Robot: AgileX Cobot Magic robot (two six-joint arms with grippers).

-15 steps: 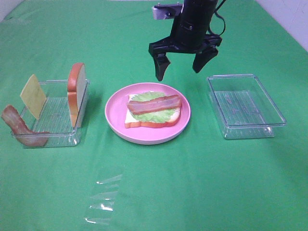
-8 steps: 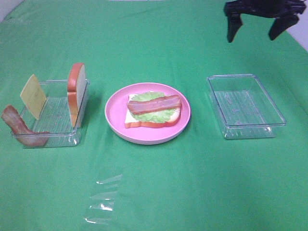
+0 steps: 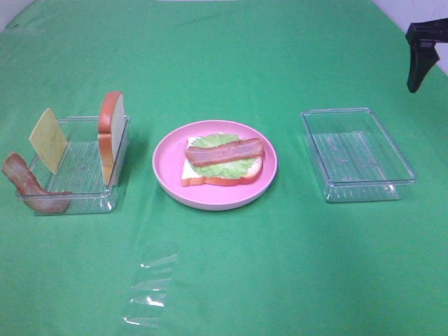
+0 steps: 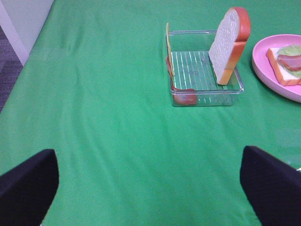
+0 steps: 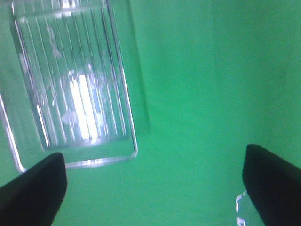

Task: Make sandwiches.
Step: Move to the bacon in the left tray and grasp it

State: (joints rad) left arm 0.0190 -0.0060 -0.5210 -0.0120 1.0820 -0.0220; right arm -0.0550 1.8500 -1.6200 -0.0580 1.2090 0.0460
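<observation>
Sandwich point(image 3: 222, 162) open-topped on pink plate point(image 3: 165, 171) mid worktop point(image 3: 280, 266), my right jaws spread wide and empty at far right, my left jaws spread wide, holding nothing

High ext cam overlooks whole table point(image 3: 280, 266); L wrist shares bread tray point(image 4: 207, 92), R wrist ribbed tray point(image 5: 126, 94).

There are no words, numbers, labels or signs to read in any of the views.
</observation>
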